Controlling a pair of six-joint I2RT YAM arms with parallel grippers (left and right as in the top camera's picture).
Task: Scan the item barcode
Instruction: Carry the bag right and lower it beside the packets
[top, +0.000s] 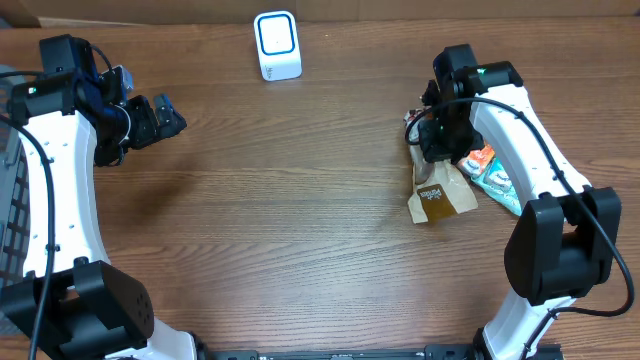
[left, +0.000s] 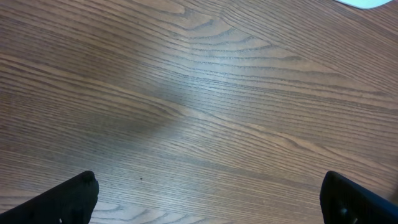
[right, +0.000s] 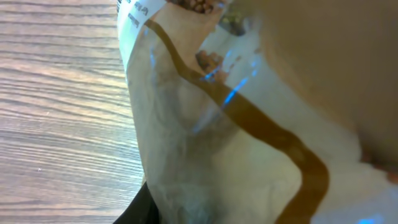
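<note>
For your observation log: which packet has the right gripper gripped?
The tan bag with the brown stripe; the orange-and-teal packet just lies beside it on the table.

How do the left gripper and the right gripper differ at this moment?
The left gripper is wide open; the right gripper is shut on the brown pouch. The left gripper is over bare table; the right gripper is beside a teal packet. Both are black.

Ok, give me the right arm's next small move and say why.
Probably let go of the brown pouch on the table: the right claw looks closed on its top, it seems to rest on the wood, and the white scanner stands well away at the far edge.
</note>
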